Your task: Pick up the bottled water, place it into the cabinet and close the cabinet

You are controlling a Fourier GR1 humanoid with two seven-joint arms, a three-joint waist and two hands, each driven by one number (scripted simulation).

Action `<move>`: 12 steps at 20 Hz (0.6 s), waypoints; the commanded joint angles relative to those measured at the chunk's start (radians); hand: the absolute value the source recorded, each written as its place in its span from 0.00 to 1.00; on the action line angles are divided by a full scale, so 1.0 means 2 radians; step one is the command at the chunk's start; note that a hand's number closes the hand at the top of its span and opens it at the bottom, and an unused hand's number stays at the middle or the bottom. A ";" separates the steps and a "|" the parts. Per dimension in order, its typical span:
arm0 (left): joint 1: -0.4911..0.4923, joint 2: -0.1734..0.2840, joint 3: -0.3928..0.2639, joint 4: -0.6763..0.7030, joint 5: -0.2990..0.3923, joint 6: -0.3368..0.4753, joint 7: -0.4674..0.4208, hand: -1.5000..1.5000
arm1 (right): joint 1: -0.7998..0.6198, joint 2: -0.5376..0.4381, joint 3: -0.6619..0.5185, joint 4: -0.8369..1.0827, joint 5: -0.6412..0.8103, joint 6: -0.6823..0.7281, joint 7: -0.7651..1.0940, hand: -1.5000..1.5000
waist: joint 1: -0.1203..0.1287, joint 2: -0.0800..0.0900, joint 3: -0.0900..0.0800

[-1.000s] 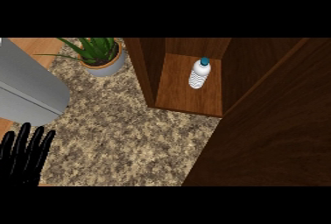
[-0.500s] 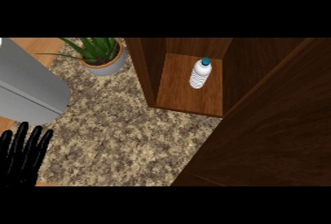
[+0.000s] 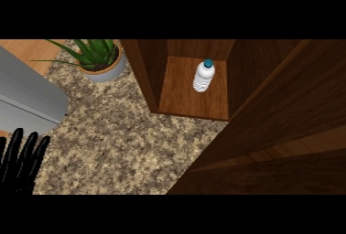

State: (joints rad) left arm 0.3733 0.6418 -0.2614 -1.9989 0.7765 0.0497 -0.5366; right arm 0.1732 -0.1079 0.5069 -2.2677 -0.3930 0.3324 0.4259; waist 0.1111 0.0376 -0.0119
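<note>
The bottled water [image 3: 204,76], white with a teal cap, stands upright on the wooden floor of the cabinet [image 3: 192,98] near its back. The cabinet's dark wooden door [image 3: 277,137] fills the right side of the view, swung partway across the opening. My left hand [image 3: 20,162] shows at the lower left edge, black fingers straight and pointing up, holding nothing and far from the bottle. My right hand does not show; the door covers that side.
A potted green plant [image 3: 98,57] in a grey pot stands at the back left on the speckled stone counter [image 3: 128,146]. A grey rounded appliance [image 3: 24,98] lies along the left edge.
The cabinet door has swung further left across the view, covering more of the counter at the lower right. The bottle and my left hand stay where they were.
</note>
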 commanded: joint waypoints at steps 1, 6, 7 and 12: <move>-0.004 0.000 0.002 0.002 0.006 -0.007 0.002 0.00 | -0.054 0.051 -0.033 0.072 0.021 -0.102 -0.007 1.00 | 0.004 0.004 0.001; -0.005 0.002 -0.001 0.003 0.007 -0.018 0.003 0.00 | -0.166 0.053 -0.069 0.172 0.012 -0.183 -0.020 1.00 | 0.018 0.000 0.003; -0.003 0.003 0.002 0.000 0.009 -0.016 0.005 0.00 | -0.192 0.053 -0.070 0.191 0.007 -0.207 -0.022 1.00 | 0.020 -0.001 0.004; -0.013 0.002 0.004 0.017 0.012 -0.024 0.007 0.00 | -0.342 0.054 -0.123 0.317 -0.017 -0.265 -0.022 1.00 | 0.016 -0.001 0.004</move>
State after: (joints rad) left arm 0.3569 0.6448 -0.2616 -1.9845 0.7908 0.0123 -0.5271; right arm -0.3097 -0.0098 0.3235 -1.8044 -0.4029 -0.0957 0.3871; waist 0.1462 0.0371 -0.0045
